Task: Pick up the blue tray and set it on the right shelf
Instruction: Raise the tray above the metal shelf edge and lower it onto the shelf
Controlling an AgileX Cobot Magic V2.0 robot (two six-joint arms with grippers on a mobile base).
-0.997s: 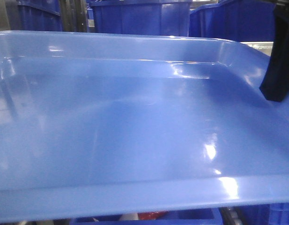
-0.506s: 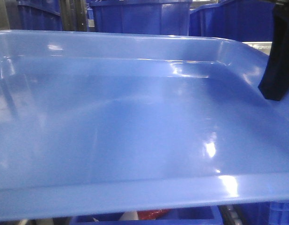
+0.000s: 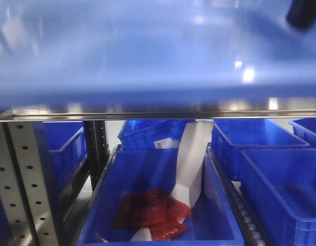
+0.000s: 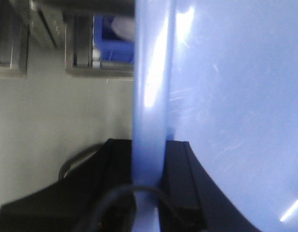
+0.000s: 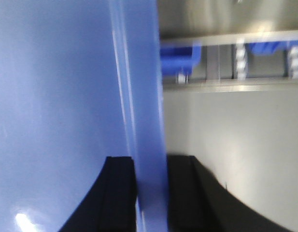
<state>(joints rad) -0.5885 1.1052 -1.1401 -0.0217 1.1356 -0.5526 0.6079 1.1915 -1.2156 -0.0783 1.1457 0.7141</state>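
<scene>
The blue tray (image 3: 147, 51) fills the top of the front view, blurred, held up high above a metal shelf edge. My left gripper (image 4: 148, 166) is shut on the tray's left rim (image 4: 149, 96), one black finger on each side. My right gripper (image 5: 149, 181) is shut on the tray's right rim (image 5: 141, 96) the same way. A black finger of the right gripper (image 3: 302, 14) shows at the tray's top right corner in the front view.
A metal shelf rail (image 3: 147, 115) runs below the tray, with a perforated upright (image 3: 32, 184) at left. Below stand blue bins: one (image 3: 158, 200) holding red packets (image 3: 150, 212) and a white sheet (image 3: 191, 161), others at right (image 3: 280, 179) and left (image 3: 65, 148).
The tray has risen sharply in the front view, from filling the whole frame to only the top. The shelf and bins below have come into sight. Both grippers stay shut on its rims.
</scene>
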